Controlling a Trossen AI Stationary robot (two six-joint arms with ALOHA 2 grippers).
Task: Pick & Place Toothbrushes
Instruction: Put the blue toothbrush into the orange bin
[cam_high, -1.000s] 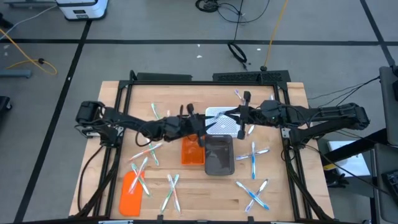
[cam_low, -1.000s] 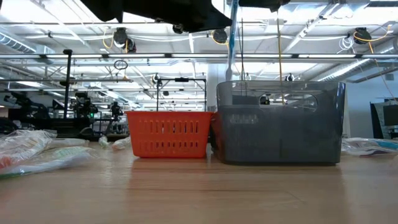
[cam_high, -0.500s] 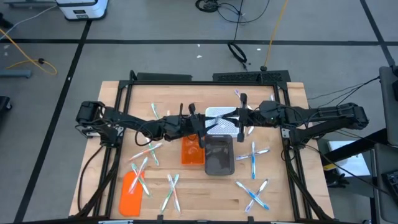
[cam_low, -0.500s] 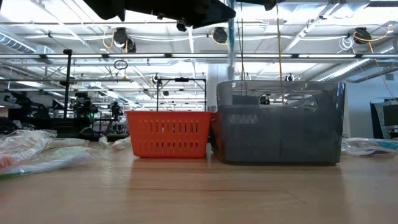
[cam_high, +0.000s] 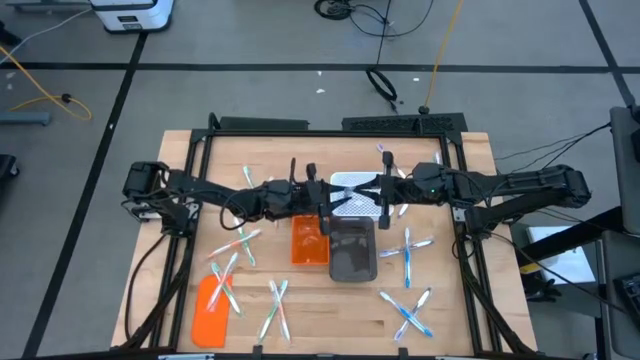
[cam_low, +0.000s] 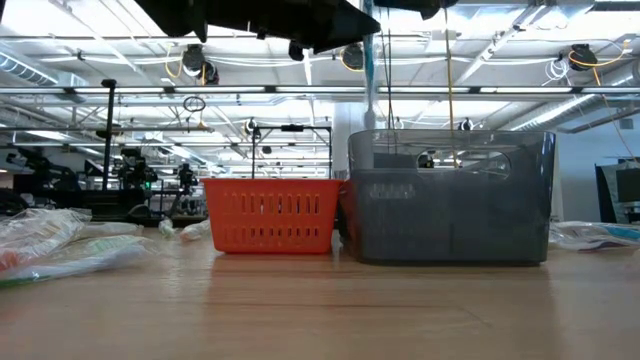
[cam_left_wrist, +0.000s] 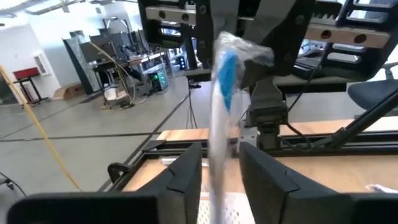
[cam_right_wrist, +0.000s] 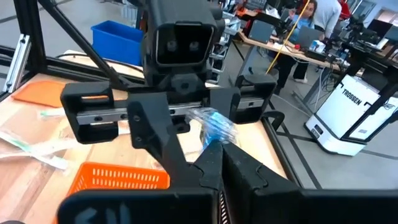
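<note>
A wrapped toothbrush (cam_left_wrist: 219, 124) with a blue head hangs upright in the air, above the white perforated lid behind the grey bin (cam_low: 450, 195). My right gripper (cam_right_wrist: 219, 152) reaches in level from the table's right and is shut on it. My left gripper (cam_left_wrist: 221, 180) faces it from the table's left. It is open, with one finger on each side of the handle and a gap on both sides. Many more wrapped toothbrushes (cam_high: 235, 245) lie flat on the table in crossed pairs on both sides of the bins. My right gripper pinches the toothbrush just below its blue head (cam_right_wrist: 214, 134) between its two fingers. The fingers come level from the table's right and lie across the brush. The brush (cam_low: 369, 70) hangs upright below the hold, head up, clear of the bins and the table.
An orange basket (cam_high: 308, 243) and the grey bin (cam_high: 352, 250) stand side by side at the table's middle, with a white perforated lid (cam_high: 358, 195) behind them. A flat orange lid (cam_high: 210, 310) lies at the near left. Loose toothbrushes (cam_high: 410, 312) lie at the near right.
My left gripper has rolled a little about the line it points along while staying in place beside the brush. The toothbrush in my right gripper has come from a slight tilt to upright.
</note>
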